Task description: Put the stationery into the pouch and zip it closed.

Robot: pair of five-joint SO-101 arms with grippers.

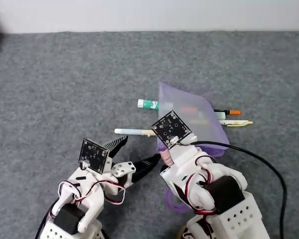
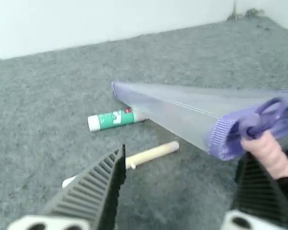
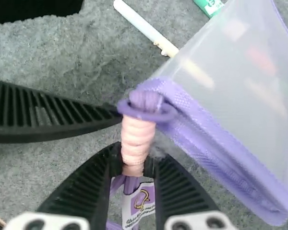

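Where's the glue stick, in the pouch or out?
Out. The glue stick lies on the carpet beside the raised pouch's edge. The right gripper holds the pouch up by its pink pull.

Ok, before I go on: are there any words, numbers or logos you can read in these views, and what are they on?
On the glue stick: white print on the green label, too blurred to read.
On the white tag below the pink pull: a gold emblem and a line of script, too small to read.
I can make out no other text.
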